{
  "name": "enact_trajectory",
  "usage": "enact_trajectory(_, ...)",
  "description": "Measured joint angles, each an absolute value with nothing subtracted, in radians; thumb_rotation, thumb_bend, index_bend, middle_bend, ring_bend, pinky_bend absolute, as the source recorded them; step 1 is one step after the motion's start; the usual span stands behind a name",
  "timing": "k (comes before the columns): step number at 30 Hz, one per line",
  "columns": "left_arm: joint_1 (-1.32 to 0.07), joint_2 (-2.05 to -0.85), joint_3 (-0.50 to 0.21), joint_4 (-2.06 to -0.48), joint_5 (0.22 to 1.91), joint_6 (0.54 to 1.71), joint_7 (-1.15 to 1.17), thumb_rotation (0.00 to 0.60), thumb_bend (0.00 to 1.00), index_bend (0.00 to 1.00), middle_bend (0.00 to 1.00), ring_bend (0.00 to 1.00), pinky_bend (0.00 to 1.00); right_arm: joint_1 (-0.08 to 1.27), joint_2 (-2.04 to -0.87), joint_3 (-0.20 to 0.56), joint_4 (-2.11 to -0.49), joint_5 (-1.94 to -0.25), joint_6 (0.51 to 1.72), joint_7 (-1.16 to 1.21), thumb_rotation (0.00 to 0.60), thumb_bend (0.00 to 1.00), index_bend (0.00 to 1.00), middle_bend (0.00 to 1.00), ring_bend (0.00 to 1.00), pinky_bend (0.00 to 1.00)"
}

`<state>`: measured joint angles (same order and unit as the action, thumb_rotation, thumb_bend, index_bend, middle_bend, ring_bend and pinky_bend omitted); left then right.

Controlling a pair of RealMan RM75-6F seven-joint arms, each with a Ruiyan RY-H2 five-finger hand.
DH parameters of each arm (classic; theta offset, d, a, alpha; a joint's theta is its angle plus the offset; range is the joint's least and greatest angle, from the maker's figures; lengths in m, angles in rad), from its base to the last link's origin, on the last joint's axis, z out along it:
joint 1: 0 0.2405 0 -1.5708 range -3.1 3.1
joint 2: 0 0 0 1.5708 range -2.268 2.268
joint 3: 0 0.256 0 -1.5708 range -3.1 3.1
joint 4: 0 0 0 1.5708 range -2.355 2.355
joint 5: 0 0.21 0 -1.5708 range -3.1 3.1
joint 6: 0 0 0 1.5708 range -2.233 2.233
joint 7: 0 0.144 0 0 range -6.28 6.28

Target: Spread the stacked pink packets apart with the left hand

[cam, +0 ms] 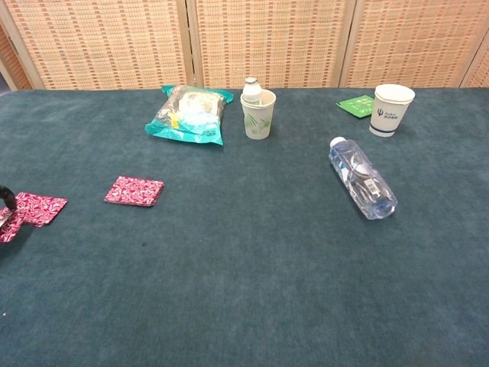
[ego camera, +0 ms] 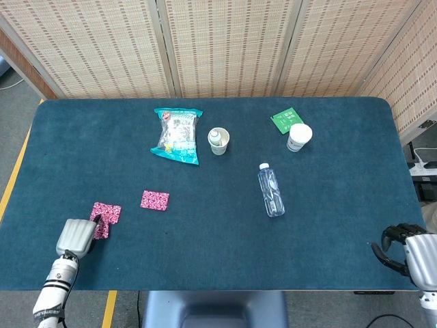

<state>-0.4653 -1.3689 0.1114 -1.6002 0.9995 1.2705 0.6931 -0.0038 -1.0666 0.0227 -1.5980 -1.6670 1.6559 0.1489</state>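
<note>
Three pink patterned packets lie on the blue table. One packet (ego camera: 155,200) (cam: 134,191) lies alone toward the middle. A second packet (ego camera: 107,212) (cam: 40,208) lies further left, and a third packet (ego camera: 101,229) (cam: 9,228) overlaps its near-left corner. My left hand (ego camera: 75,236) is at the table's front left, its dark fingers (cam: 6,196) on that third packet, pinching its edge; in the chest view only a fingertip shows. My right hand (ego camera: 408,249) hangs past the front right corner with curled fingers and nothing in them.
At the back stand a teal snack bag (ego camera: 177,134), a paper cup with a small bottle in it (ego camera: 218,141), a white cup (ego camera: 298,137) and a green packet (ego camera: 283,119). A clear water bottle (ego camera: 271,190) lies right of centre.
</note>
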Motion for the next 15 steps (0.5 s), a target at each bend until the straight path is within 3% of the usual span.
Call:
enact_trajectory(8, -0.419, -1.369, 0.119, -1.592, 1.024, 1.270, 0.674, 0.600, 0.36, 0.52, 1.00, 1.00, 1.00, -0.004, -1.068, 0.021, -1.598, -1.670, 1.655, 0.144, 0.600, 0.25, 0.74, 0.68, 0.56, 0.58)
enact_trajectory(15, -0.401, -1.386, 0.109, -1.569, 1.021, 1.243, 0.664, 0.600, 0.36, 0.46, 1.00, 1.00, 1.00, -0.004, -1.070, 0.020, -1.598, -1.669, 1.652, 0.138, 0.600, 0.24, 0.74, 0.68, 0.56, 0.58)
